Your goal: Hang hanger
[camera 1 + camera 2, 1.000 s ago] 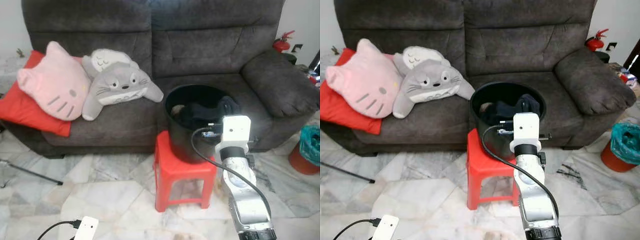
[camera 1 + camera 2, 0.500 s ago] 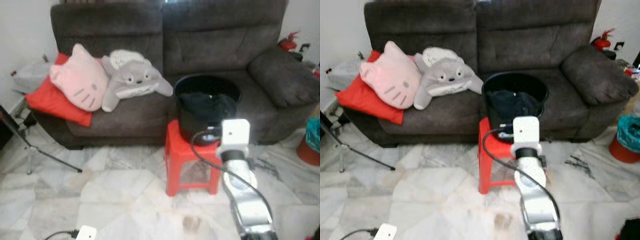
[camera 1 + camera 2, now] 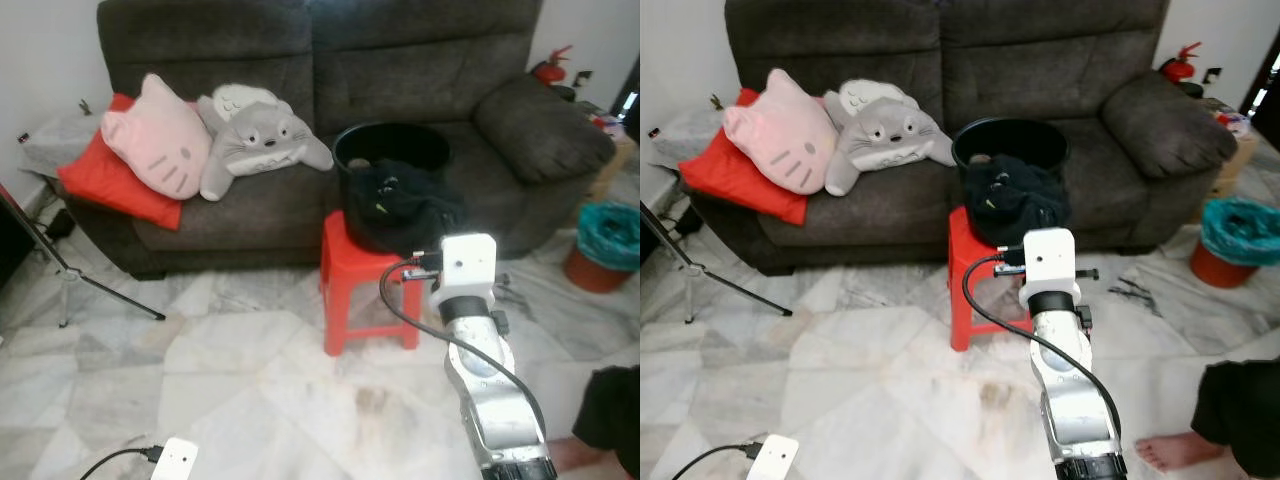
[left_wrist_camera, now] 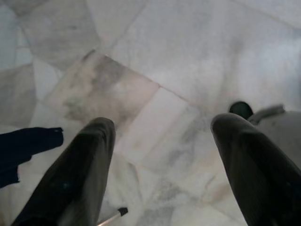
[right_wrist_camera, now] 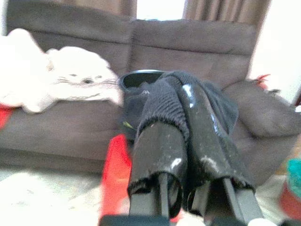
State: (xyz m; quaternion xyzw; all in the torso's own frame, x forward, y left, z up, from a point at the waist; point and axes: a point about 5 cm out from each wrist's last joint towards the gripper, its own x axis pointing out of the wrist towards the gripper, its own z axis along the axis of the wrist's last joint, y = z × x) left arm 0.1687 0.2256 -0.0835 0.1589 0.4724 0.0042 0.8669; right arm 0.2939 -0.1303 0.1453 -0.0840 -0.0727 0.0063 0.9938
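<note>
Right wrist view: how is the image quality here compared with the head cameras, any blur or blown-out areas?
Right wrist view: soft, the window above the sofa blown out, the plush washed white. Eye views: sharper, evenly lit, pillows readable. Left wrist view: blurred fingers over the floor.

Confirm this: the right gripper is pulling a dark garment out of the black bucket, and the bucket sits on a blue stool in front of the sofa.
Wrong on one count: the stool is red, not blue, as the left eye view shows. The rest stands: the right gripper is shut on the dark garment, lifted out of the black bucket, which sits on the stool before the sofa.
</note>
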